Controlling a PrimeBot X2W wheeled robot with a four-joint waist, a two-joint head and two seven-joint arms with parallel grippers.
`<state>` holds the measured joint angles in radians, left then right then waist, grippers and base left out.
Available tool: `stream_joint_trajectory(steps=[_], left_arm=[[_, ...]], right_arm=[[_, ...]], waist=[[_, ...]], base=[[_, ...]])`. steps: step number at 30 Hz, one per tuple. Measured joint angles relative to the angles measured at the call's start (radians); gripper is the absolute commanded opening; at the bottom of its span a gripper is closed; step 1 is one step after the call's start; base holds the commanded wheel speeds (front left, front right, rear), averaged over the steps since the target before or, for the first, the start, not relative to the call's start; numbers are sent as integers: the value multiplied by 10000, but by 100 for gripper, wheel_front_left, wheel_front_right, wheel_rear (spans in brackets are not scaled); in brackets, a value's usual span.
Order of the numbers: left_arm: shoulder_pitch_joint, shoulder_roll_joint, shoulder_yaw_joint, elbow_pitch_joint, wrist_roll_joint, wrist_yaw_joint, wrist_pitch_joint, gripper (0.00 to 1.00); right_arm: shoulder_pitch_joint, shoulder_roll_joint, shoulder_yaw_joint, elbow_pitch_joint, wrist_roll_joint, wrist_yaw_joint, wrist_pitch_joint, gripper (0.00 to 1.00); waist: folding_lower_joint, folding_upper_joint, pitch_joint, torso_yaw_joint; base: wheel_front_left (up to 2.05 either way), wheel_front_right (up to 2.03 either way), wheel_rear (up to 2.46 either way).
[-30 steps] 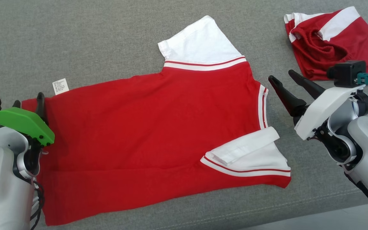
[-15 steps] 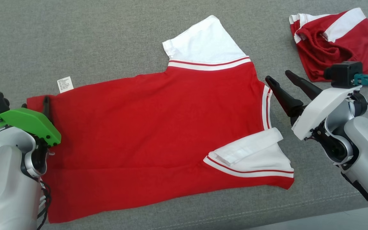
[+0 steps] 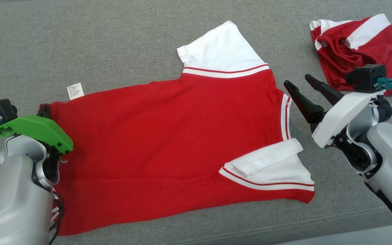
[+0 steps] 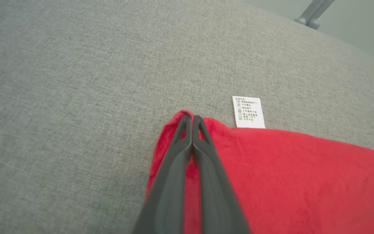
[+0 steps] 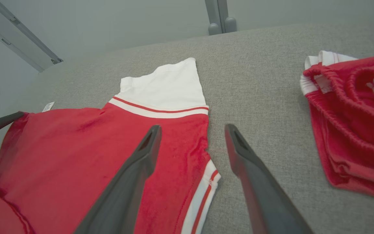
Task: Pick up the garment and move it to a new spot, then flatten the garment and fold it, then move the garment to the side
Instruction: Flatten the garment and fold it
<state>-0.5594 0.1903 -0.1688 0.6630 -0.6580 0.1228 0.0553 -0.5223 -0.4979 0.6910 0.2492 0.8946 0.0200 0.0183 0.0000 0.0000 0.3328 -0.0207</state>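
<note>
— Where is the garment lying right now?

— You are looking at the garment (image 3: 168, 143) lying spread across the middle of the head view on the grey cushion (image 3: 80, 41). Its red body is lying flat, with one white sleeve (image 3: 223, 47) pointing toward the top centre. The other sleeve (image 3: 267, 163) is lying folded over itself at the lower right.

— And what is my left gripper doing?

— Your left gripper (image 4: 192, 121) is pressing its two fingers together on the garment's corner, at the left edge of the head view. In the left wrist view, red cloth is bunching around the tips, just left of the care label (image 4: 248, 112), which is sticking out onto the cushion.

— And the right one?

— Your right gripper (image 3: 296, 81) is hovering with its fingers spread wide apart, gripping nothing. It is sitting at the right of the head view, just beside the garment's striped edge (image 3: 285, 117). In the right wrist view, one finger is showing over red cloth and the other over bare cushion.

— Is anything else lying nearby?

— A second red-and-white piece (image 3: 356, 51) is lying crumpled at the upper right, well apart from the garment.
</note>
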Motion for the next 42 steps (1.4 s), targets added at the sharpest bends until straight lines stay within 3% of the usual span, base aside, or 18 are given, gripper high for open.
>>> stream_joint_trajectory(steps=[9, 21, 29, 42], left_arm=[[-7, -278, -67, -263, -67, -299, -625, 0], [-46, -1415, -725, -1181, 4, -886, -1768, 0], [-47, -1536, -1181, -1620, 17, -1095, -2266, 0], [-49, -1666, -1670, -1977, 10, -1243, -2690, 0]], right_arm=[[-689, -63, 8, 257, -253, 61, 176, 100], [-2618, -458, -163, 1463, -314, 52, 1708, 96], [-3577, -855, -107, 2274, -458, 50, 2575, 93], [-4373, -782, 232, 3352, -771, 190, 3275, 91]], waist=[[0, 0, -103, 247], [0, 0, 240, 1242], [0, 0, 657, 2114], [1, 0, 1471, 3251]], base=[[0, 0, 0], [0, 0, 0], [0, 0, 0], [0, 0, 0]])
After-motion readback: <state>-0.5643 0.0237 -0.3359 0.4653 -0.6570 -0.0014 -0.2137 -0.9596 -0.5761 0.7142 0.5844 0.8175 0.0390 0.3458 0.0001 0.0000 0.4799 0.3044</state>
